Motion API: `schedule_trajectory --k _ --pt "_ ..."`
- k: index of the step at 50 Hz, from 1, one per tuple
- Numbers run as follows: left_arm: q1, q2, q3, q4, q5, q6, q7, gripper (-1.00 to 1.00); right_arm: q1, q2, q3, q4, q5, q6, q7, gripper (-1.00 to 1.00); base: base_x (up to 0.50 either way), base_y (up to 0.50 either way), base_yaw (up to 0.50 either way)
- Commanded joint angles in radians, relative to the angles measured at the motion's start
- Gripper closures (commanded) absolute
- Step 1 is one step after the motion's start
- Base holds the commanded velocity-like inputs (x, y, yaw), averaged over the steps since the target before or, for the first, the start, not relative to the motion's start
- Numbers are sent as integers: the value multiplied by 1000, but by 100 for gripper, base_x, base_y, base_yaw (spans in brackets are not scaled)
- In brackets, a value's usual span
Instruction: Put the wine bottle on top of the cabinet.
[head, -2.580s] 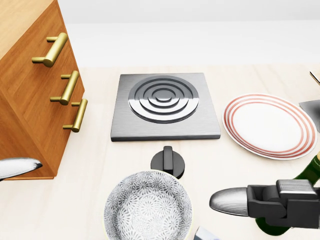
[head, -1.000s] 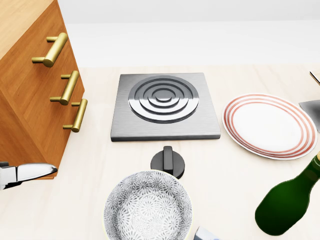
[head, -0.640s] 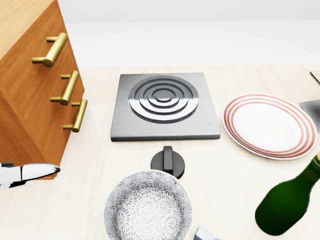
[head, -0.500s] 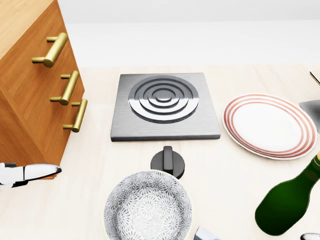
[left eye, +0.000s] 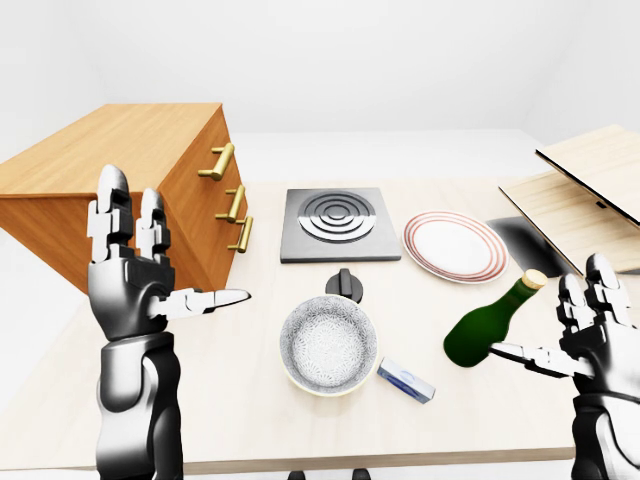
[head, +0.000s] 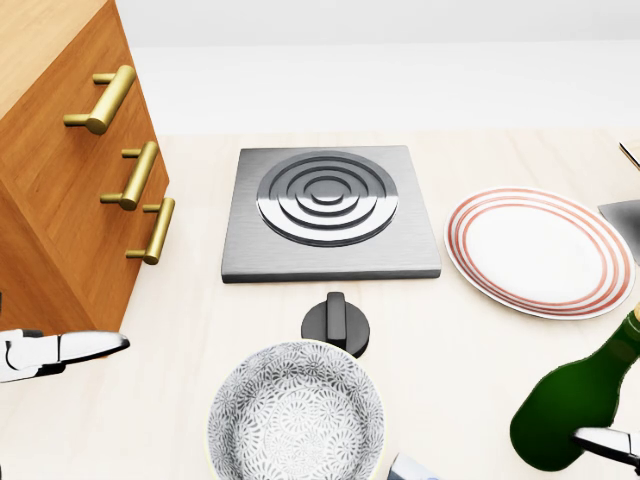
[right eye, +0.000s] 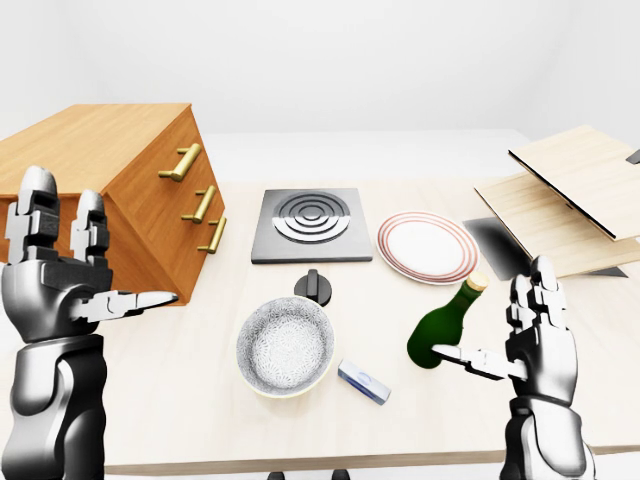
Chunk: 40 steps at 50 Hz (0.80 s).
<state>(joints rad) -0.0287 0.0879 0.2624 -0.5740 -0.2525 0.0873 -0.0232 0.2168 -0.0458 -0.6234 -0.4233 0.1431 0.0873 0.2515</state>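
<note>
On the pale wooden bench (left eye: 230, 390), the dark green glass wine bottle (left eye: 488, 328) leans, its neck slanting up toward 2 o'clock in the left-eye view. It sits at about 5 o'clock from the red-ringed white plate (left eye: 455, 246). The right hand (right eye: 536, 348) is open, fingers spread upright just right of the bottle, with one finger reaching to its base; the fingers do not close round it. The left hand (left eye: 132, 288) is also open and empty, raised beside the orange-brown wooden cabinet with brass handles (left eye: 120, 185). A grey patterned bowl (left eye: 329, 345) sits at 6 o'clock from the square steel hob plate (left eye: 333, 223), with a black knob (left eye: 345, 286) between them.
</note>
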Motion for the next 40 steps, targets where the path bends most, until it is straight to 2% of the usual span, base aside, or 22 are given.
schedule_trajectory --k 1,26,28,30,36,37,38,40 --pt "-2 -9 -21 50 12 0 18 -100 -52 -35 45 104 10 0 -39 -100 0 0 0" --pt "-12 -6 -26 86 18 0 22 -100 -136 -95 129 240 19 0 -97 -100 0 0 0" --pt "-70 26 -4 -17 -17 0 64 -100 -143 -99 140 253 19 0 -102 -100 0 0 0" --pt "-16 -3 -20 76 15 0 23 -100 -151 -103 149 275 18 0 -106 -100 0 0 0" --pt "-13 -4 -24 96 18 0 22 -100 -162 -112 171 297 23 0 -112 -100 0 0 0" --pt "-12 -5 -24 99 18 0 21 -100 -162 -112 172 294 24 0 -113 48 0 0 0" --pt "-15 -3 -24 95 17 0 24 -100 -160 -111 173 289 28 0 -111 100 0 0 0" --pt "-14 -3 -23 87 14 0 25 -100 -157 -108 174 287 33 0 -108 100 0 0 0"
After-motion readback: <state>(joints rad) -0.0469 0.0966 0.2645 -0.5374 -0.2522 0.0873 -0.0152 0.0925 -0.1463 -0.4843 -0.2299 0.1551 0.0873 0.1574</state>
